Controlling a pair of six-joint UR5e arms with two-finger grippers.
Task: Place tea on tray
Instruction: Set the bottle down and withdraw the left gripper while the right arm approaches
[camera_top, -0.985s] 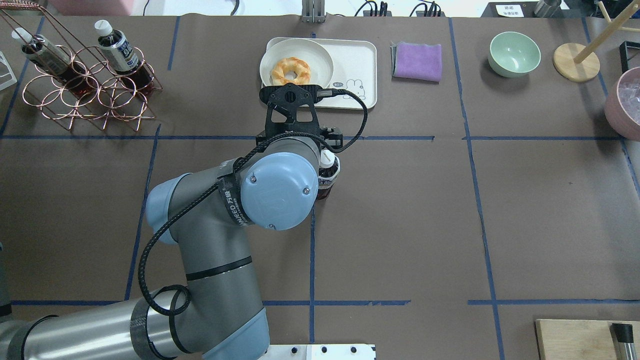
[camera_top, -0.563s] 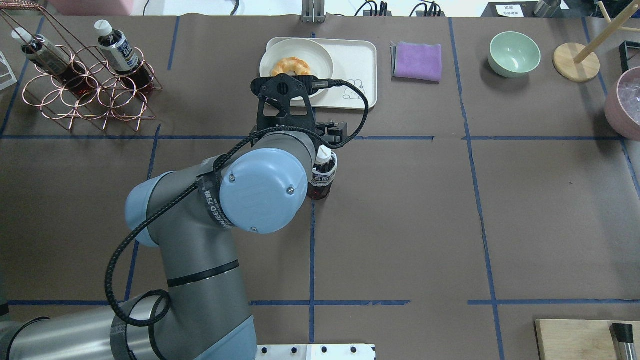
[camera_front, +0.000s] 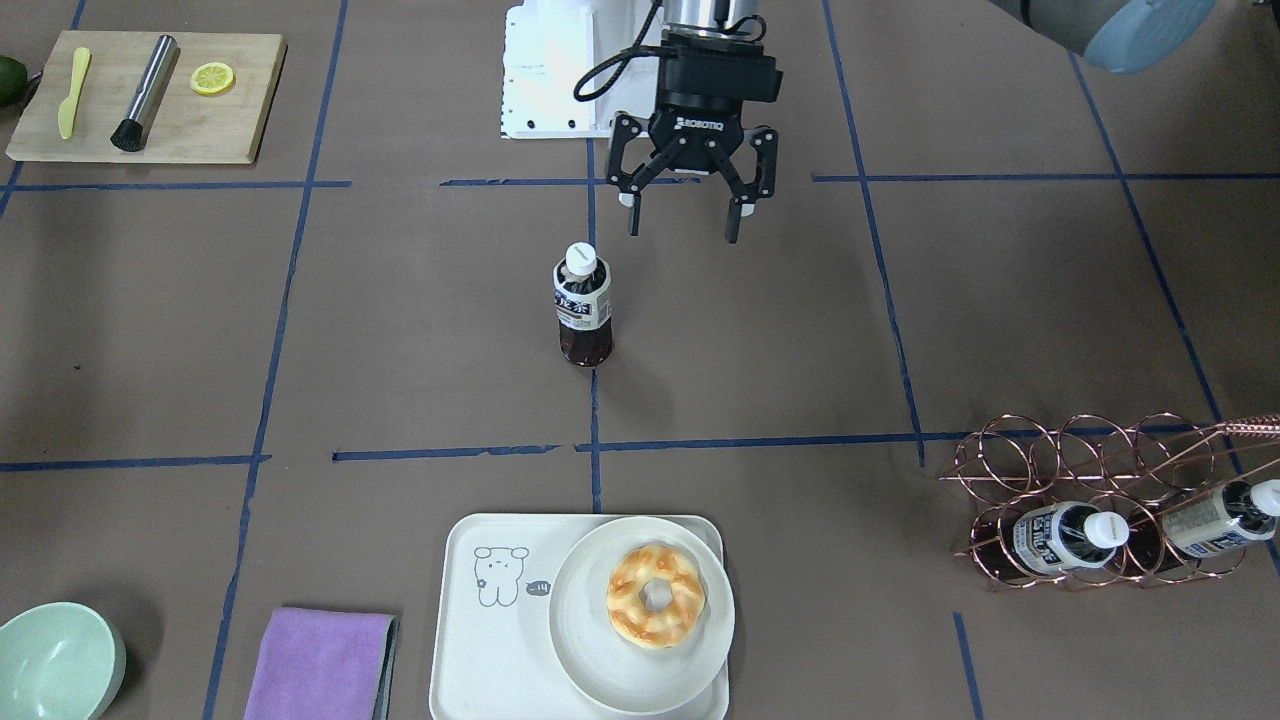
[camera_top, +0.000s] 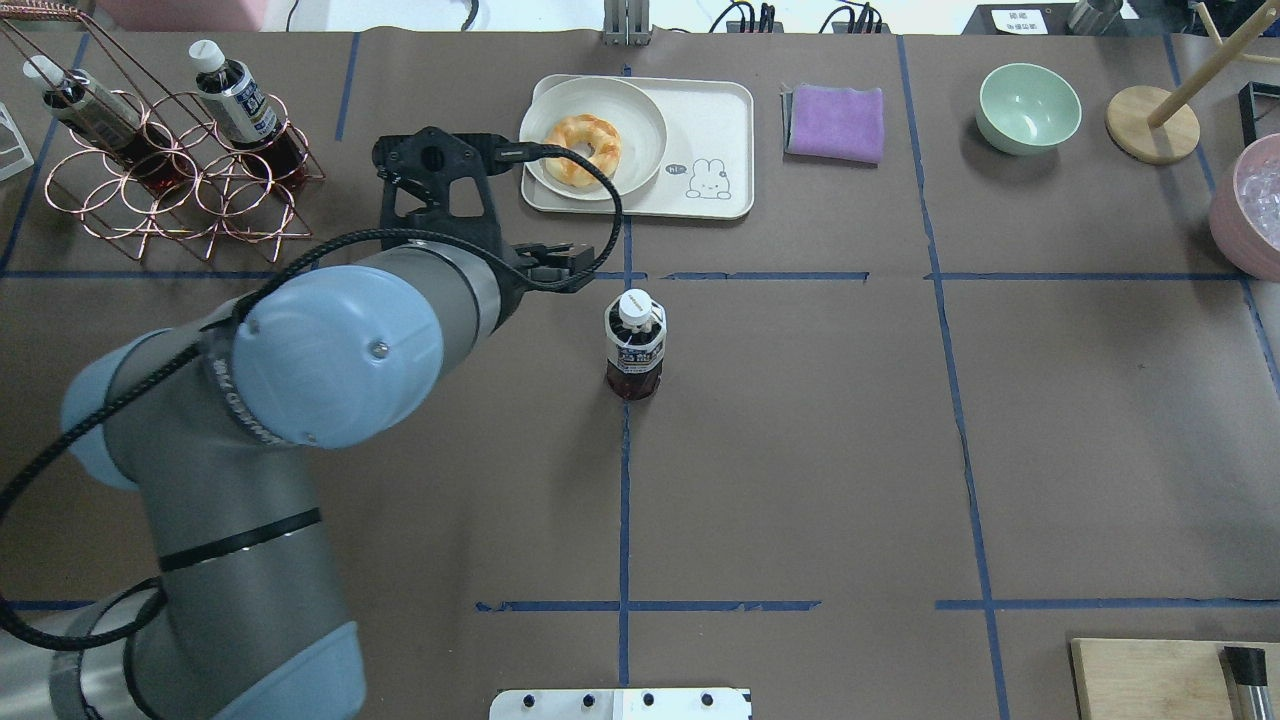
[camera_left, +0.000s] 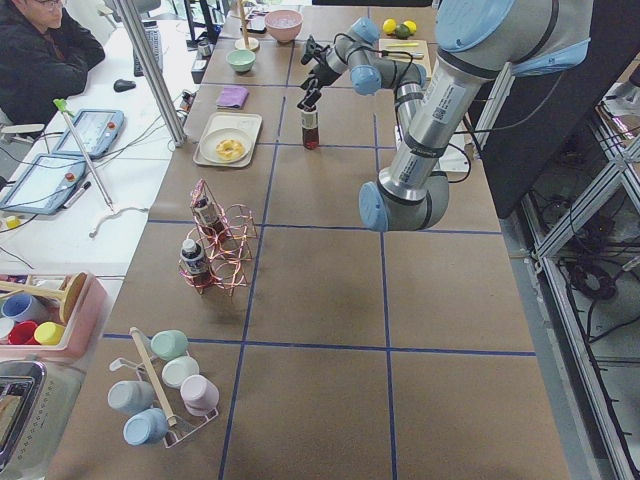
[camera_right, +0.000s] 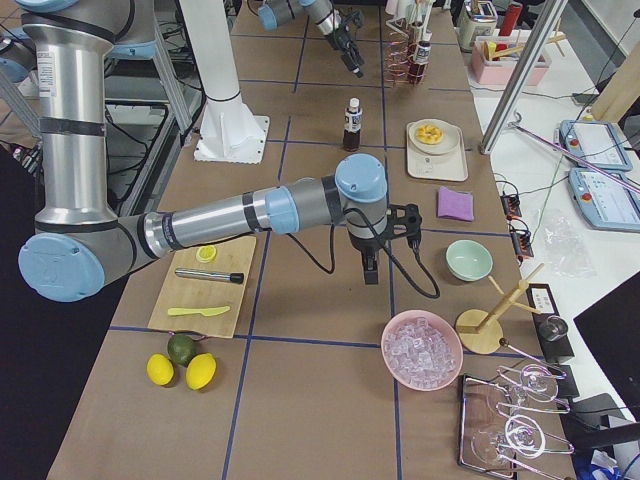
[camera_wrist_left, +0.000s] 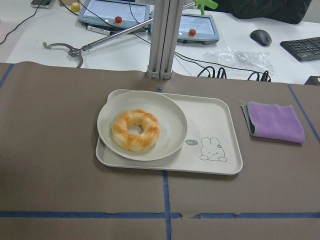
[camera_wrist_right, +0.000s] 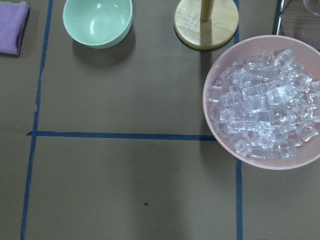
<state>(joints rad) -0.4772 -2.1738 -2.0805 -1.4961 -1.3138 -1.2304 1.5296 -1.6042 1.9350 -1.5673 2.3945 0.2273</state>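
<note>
The tea (camera_top: 634, 345) stands upright on the brown table near its middle, free of any gripper; it also shows in the front view (camera_front: 582, 305). The cream tray (camera_top: 710, 120) lies at the far edge with a cartoon animal drawn on it, and sits in the middle of the left wrist view (camera_wrist_left: 210, 120). My left gripper (camera_front: 680, 210) is open and empty, raised above the table, apart from the tea on my right side of it. My right gripper (camera_right: 368, 268) hangs over the table's right part near the ice bowl; it is open.
A round plate (camera_top: 595, 125) with a doughnut (camera_top: 582, 142) takes the tray's left half. A copper rack (camera_top: 170, 170) at far left holds two more bottles. Purple cloth (camera_top: 836, 122), green bowl (camera_top: 1028, 107), pink ice bowl (camera_wrist_right: 265, 100) and wooden board (camera_front: 150, 95) lie around.
My left gripper has let go of the tea and swung away to the left with the arm. The tea now stands alone on the table.
</note>
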